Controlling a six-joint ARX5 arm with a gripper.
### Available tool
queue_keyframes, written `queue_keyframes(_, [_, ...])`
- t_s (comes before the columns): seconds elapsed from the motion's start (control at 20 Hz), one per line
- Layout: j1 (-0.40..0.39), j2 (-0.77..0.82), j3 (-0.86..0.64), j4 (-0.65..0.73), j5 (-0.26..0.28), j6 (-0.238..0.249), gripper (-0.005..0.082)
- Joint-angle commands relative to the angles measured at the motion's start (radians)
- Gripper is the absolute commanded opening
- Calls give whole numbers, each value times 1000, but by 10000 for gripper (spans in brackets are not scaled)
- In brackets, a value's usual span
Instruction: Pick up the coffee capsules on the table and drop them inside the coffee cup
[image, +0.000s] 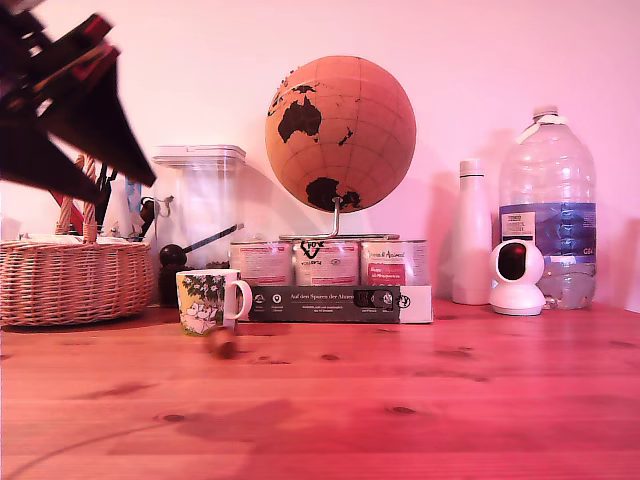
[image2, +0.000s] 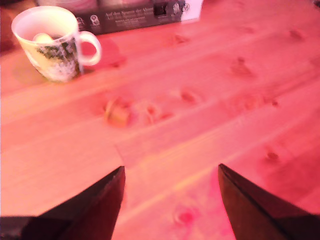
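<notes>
While gripper (image2: 170, 175) hangs spread, brown capsule (image2: 117, 112) blurred nr green-print mug (image2: 52, 50).

Wooden table (image: 420, 400) with mug (image: 208, 300), capsule (image: 222, 344)

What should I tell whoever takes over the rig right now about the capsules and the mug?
End effector: open and empty, raised above the wooden table.
Mug: upright at the exterior view's left, just right of the basket, handle toward the black box.
Done: one cream-white capsule lies inside the mug.
Left: one brown capsule is blurred on the table just in front of the mug, apart from it. It may be rolling, so check where it lies before grasping. No other capsule shows in either view.
</notes>
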Motion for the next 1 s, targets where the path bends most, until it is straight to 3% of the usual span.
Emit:
queue_keyframes(0.0, [-2,-41,-58,50,-25,5,537])
queue_keyframes(0.2, [-2,-93,-188,198,-54,0,537])
queue_keyframes(0.3, [-6,-92,-253,282,-55,-42,537])
queue_keyframes(0.45, [-23,-91,-325,379,-56,-40,537])
queue_keyframes(0.6, [-23,-90,-375,438,-48,7,537])
queue_keyframes(0.7, [-23,-89,-378,439,-48,79,537])
queue_keyframes(0.95, [-23,-68,-378,445,-48,113,536])
